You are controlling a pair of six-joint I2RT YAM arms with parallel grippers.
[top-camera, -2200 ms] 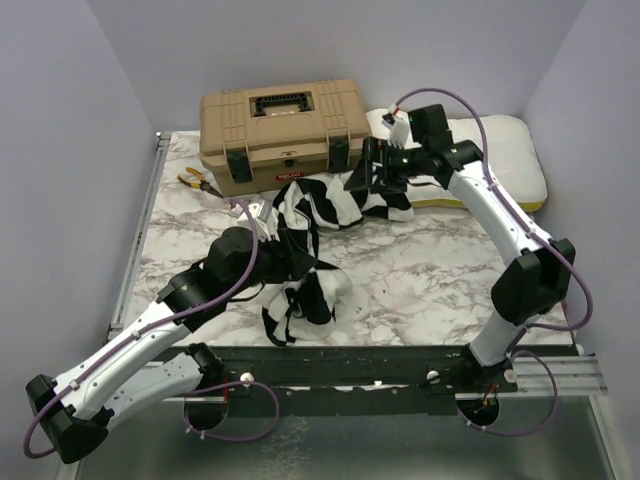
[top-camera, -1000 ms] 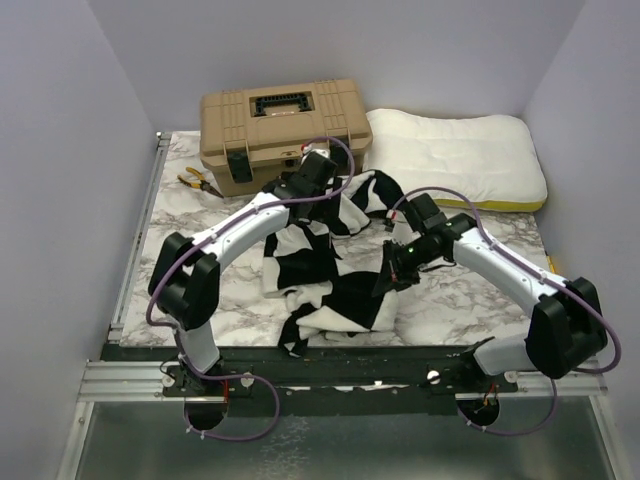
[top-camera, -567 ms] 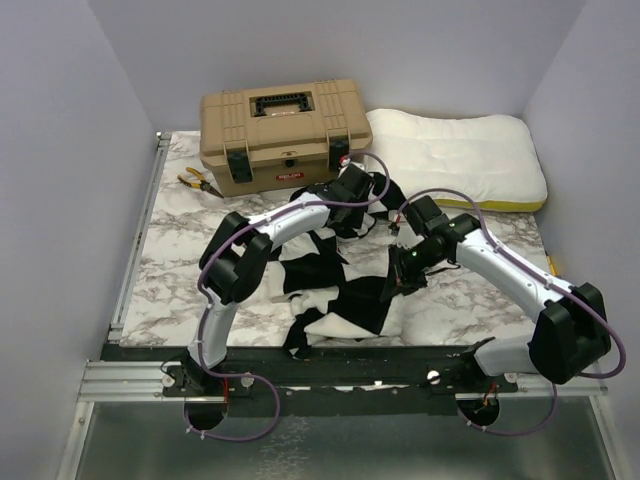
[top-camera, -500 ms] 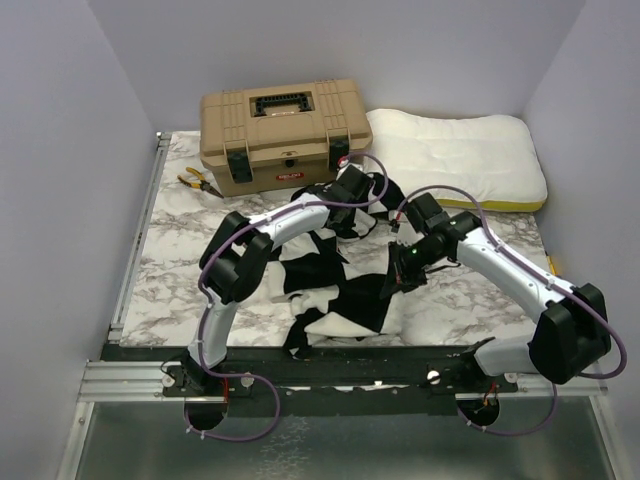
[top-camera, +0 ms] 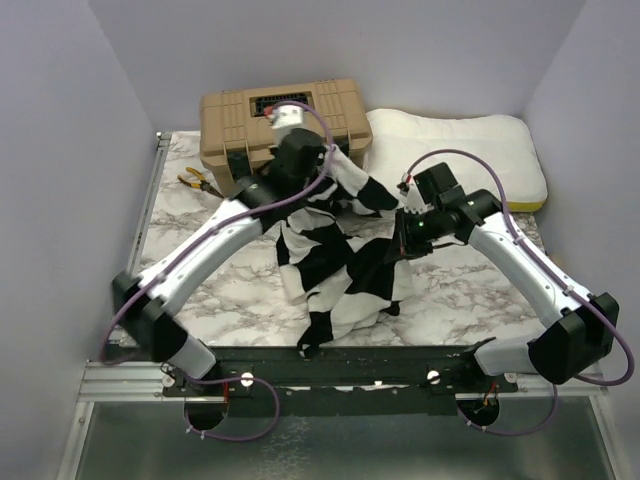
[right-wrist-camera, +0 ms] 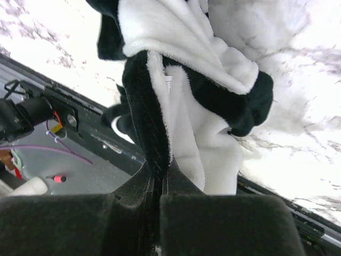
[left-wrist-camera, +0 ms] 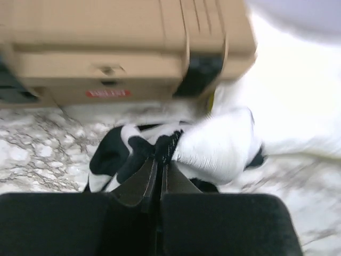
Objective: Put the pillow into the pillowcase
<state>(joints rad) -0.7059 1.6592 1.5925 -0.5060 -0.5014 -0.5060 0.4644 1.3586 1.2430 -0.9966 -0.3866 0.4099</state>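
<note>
The black-and-cream checkered pillowcase [top-camera: 335,250] hangs lifted between both arms, its lower end trailing to the table's front edge. My left gripper [top-camera: 322,172] is shut on its upper edge just in front of the toolbox; in the left wrist view the pillowcase [left-wrist-camera: 213,152] is pinched at my left gripper [left-wrist-camera: 160,160]. My right gripper [top-camera: 400,238] is shut on the cloth's right side, and the right wrist view shows the pillowcase [right-wrist-camera: 176,117] clamped in my right gripper [right-wrist-camera: 159,178]. The white pillow [top-camera: 470,150] with its yellow edge lies at the back right, untouched.
A tan toolbox [top-camera: 260,125] stands at the back, left of the pillow; it fills the top of the left wrist view as the toolbox [left-wrist-camera: 106,48]. Yellow-handled pliers [top-camera: 197,180] lie at its left. The marble tabletop [top-camera: 190,225] ends at a dark front rail [top-camera: 400,362].
My left gripper has shut on the pillowcase's upper edge and lifted it up and back toward the toolbox. The right gripper has come down and shut on the right side, so the cloth now hangs.
</note>
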